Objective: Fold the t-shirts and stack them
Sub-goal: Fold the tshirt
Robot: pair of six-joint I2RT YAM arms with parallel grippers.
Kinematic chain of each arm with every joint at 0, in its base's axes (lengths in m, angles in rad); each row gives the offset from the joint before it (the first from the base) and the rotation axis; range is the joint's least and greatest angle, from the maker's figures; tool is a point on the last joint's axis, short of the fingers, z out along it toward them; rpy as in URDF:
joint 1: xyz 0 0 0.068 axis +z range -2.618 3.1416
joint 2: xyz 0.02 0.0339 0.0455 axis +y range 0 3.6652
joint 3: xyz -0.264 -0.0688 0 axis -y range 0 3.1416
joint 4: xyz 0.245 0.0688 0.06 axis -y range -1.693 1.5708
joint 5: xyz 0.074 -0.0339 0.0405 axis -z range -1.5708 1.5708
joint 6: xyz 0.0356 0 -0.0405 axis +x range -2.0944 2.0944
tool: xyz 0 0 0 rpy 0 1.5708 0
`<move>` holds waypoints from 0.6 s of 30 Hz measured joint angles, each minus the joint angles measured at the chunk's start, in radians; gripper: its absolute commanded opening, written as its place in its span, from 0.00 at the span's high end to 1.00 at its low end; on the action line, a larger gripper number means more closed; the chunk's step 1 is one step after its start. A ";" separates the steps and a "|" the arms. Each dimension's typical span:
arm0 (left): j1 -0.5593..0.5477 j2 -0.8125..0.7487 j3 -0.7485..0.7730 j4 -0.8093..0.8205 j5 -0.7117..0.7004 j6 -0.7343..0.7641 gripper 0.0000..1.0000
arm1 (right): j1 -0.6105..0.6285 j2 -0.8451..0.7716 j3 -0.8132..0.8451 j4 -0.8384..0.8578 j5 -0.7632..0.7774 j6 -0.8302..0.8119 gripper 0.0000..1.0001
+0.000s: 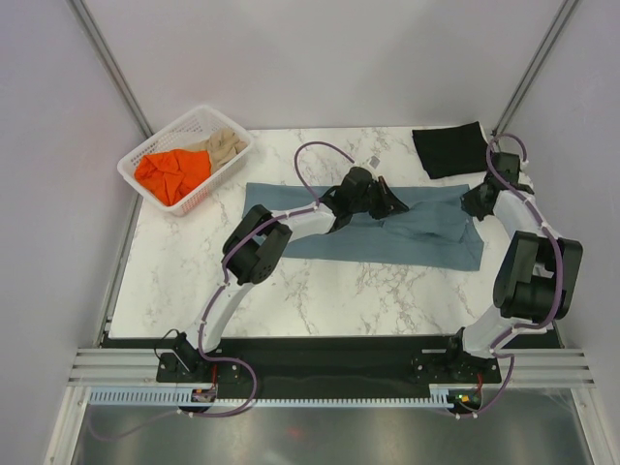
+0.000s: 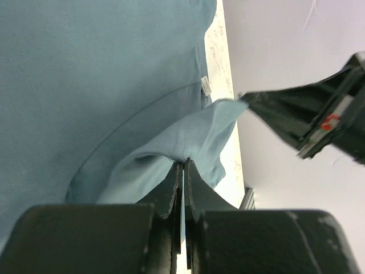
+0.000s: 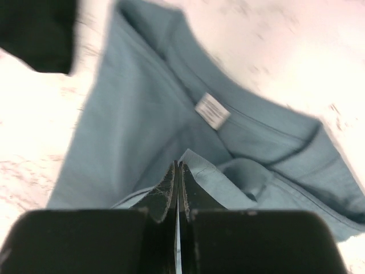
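Note:
A slate blue-grey t-shirt (image 1: 426, 237) lies spread across the middle of the marble table (image 1: 320, 291). My left gripper (image 1: 395, 203) is shut on a raised fold of it (image 2: 188, 134) near the middle, well away from the small white label (image 2: 206, 85). At the shirt's right end my right gripper (image 1: 472, 201) is shut on an edge of the same cloth (image 3: 228, 177), just below the label (image 3: 212, 110). A folded black t-shirt (image 1: 450, 148) lies at the back right corner. An orange t-shirt (image 1: 172, 172) and a beige one (image 1: 223, 143) are bunched in the basket.
The white lattice basket (image 1: 134, 165) stands at the back left corner of the table. Grey walls with metal posts close in the back and sides. The right arm (image 2: 319, 120) shows close by in the left wrist view. The black shirt's corner (image 3: 37, 31) lies near the right gripper.

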 measured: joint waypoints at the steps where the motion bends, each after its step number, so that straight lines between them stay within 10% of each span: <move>1: 0.002 0.000 0.000 0.000 -0.003 -0.002 0.98 | 0.003 0.003 0.022 0.008 0.001 -0.018 1.00; 18: 0.074 0.006 0.000 0.000 -0.027 -0.023 0.98 | 0.077 0.242 0.196 0.228 -0.118 -0.220 1.00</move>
